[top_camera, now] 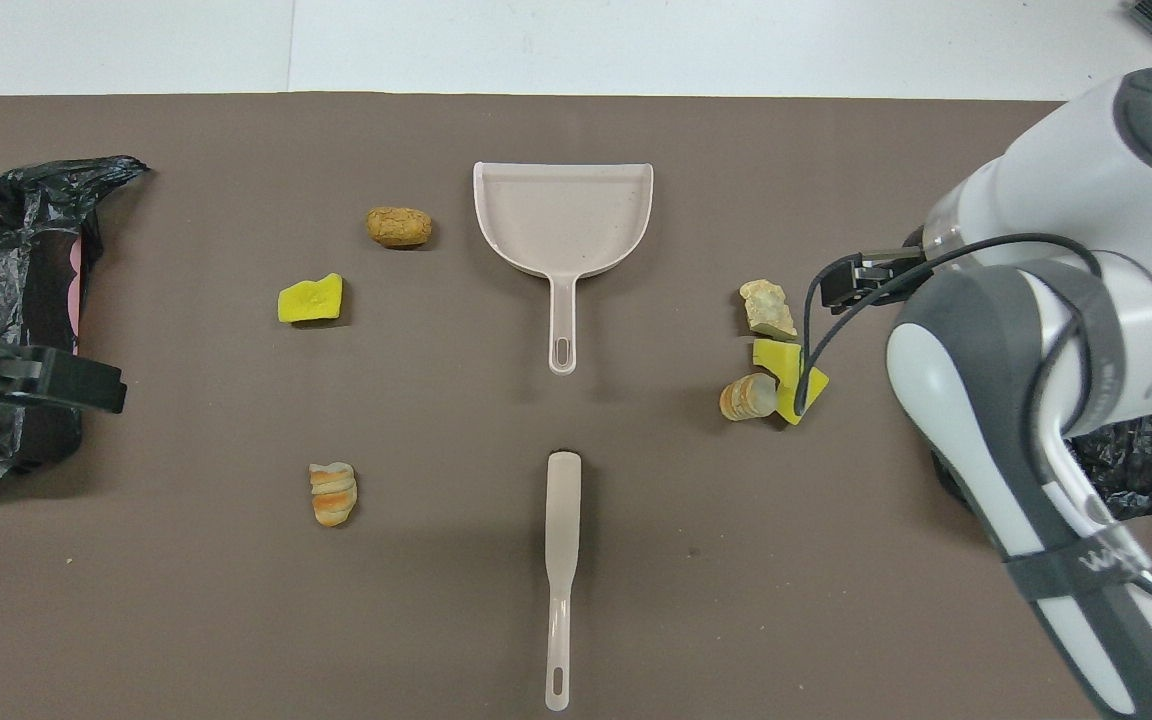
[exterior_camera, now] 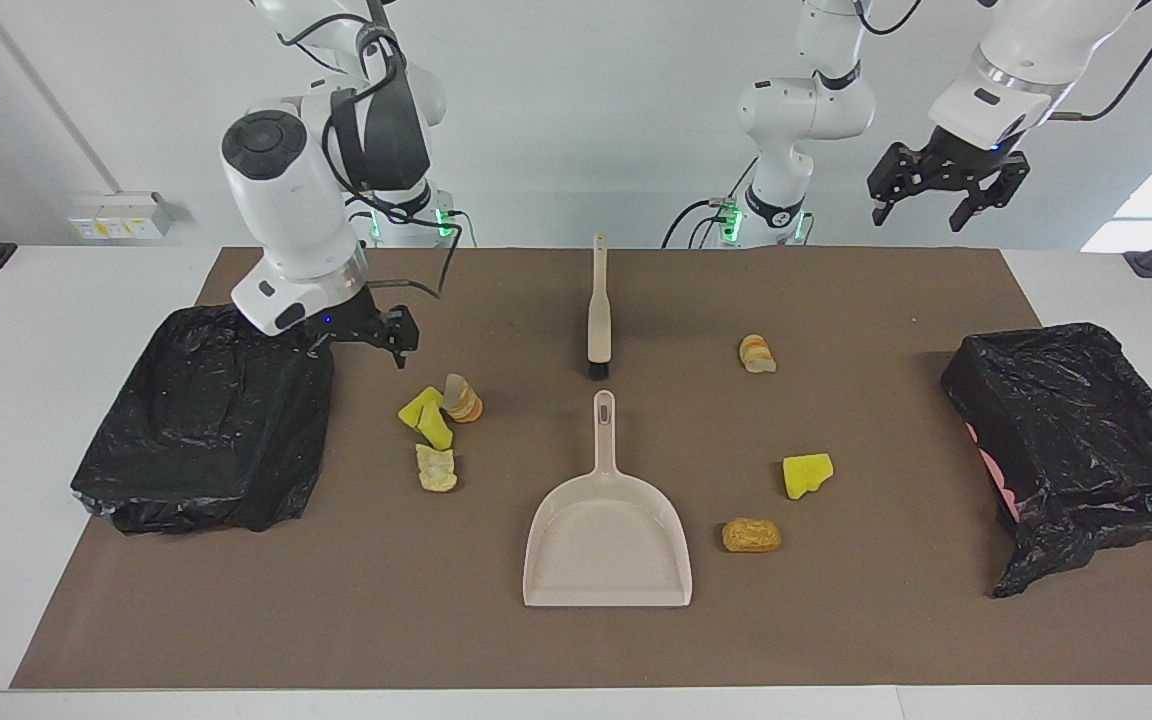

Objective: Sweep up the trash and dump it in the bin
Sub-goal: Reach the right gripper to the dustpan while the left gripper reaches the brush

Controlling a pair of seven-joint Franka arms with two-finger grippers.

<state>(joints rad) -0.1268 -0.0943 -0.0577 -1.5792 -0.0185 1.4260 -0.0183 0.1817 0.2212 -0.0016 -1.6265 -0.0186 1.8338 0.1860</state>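
Lying scattered, spongy yellow trash (exterior_camera: 807, 474) flanks smooth beige dustpan (exterior_camera: 606, 545).

White table (exterior_camera: 56, 300), brown mat (exterior_camera: 576, 640) on top. On mat: beige dustpan (exterior_camera: 606, 540) at centre; beige brush (exterior_camera: 598, 310) nearer robots, in line with dustpan handle; 7 trash scraps (exterior_camera: 436, 425), 4 clustered toward right arm's end; 2 black-lined bins (exterior_camera: 206, 420), 1 at each end.
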